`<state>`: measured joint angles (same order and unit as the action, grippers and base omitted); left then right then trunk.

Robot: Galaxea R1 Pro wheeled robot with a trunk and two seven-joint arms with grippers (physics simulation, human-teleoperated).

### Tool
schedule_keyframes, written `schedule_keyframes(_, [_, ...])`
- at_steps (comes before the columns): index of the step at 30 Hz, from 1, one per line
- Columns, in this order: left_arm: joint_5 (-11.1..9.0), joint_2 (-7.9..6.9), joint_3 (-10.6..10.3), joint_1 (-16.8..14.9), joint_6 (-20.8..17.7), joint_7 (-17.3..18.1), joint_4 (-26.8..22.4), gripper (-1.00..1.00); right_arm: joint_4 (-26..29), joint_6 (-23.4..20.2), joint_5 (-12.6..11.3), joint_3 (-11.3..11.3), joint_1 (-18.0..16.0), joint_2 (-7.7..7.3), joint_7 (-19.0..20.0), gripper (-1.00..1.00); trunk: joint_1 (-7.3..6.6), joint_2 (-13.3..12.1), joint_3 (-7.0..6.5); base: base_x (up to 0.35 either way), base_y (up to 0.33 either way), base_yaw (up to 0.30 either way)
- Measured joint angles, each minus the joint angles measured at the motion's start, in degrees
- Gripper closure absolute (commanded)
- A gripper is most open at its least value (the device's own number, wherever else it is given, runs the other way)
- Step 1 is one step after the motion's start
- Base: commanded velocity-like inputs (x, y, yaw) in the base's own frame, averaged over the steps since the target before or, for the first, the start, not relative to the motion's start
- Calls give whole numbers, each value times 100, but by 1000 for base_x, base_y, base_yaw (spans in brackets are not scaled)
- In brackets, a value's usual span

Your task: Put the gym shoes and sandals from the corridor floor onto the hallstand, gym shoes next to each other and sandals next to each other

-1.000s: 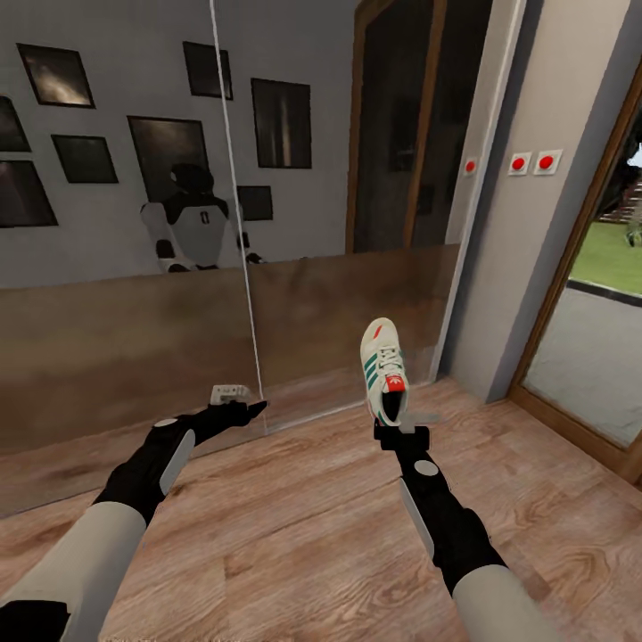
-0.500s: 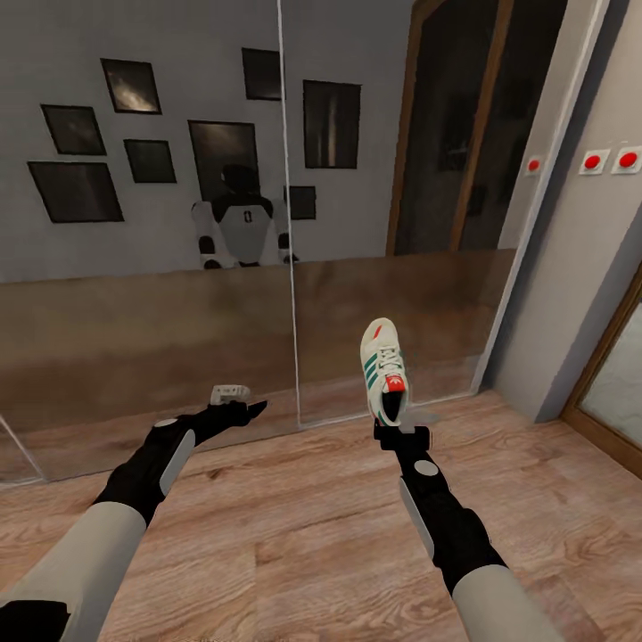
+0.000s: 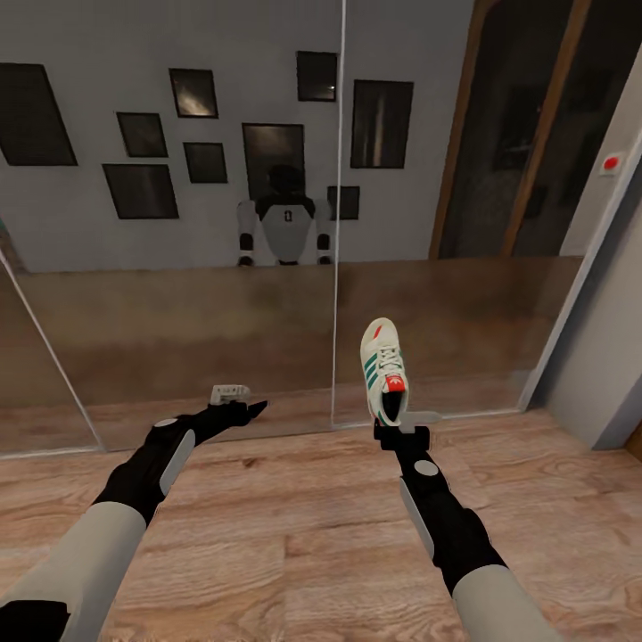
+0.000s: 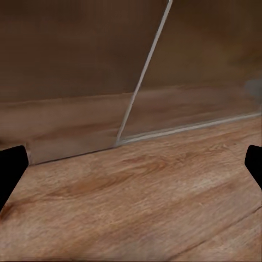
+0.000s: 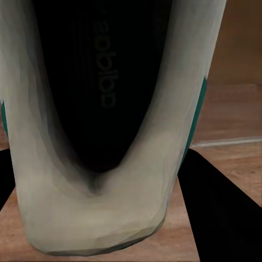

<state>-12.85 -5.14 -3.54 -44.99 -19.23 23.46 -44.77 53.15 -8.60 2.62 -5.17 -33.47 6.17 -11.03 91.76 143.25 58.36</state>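
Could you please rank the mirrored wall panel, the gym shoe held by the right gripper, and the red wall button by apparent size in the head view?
1. Mirrored wall panel, by far the largest.
2. Gym shoe, held close to the camera by the right gripper, so nearness inflates it.
3. Red wall button, smallest, but also farther off.

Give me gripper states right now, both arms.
Left gripper: open, holding nothing; fingers spread wide over the wood floor.
Right gripper: closed on a gym shoe, gripped at the heel, toe pointing up.
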Motion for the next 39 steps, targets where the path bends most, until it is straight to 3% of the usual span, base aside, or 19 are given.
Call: schedule_keyframes(39, [0, 0, 0, 1, 0, 0, 0, -100, 0, 0, 0, 3, 0, 0, -1, 100, 0, 0, 0, 0, 0, 296])
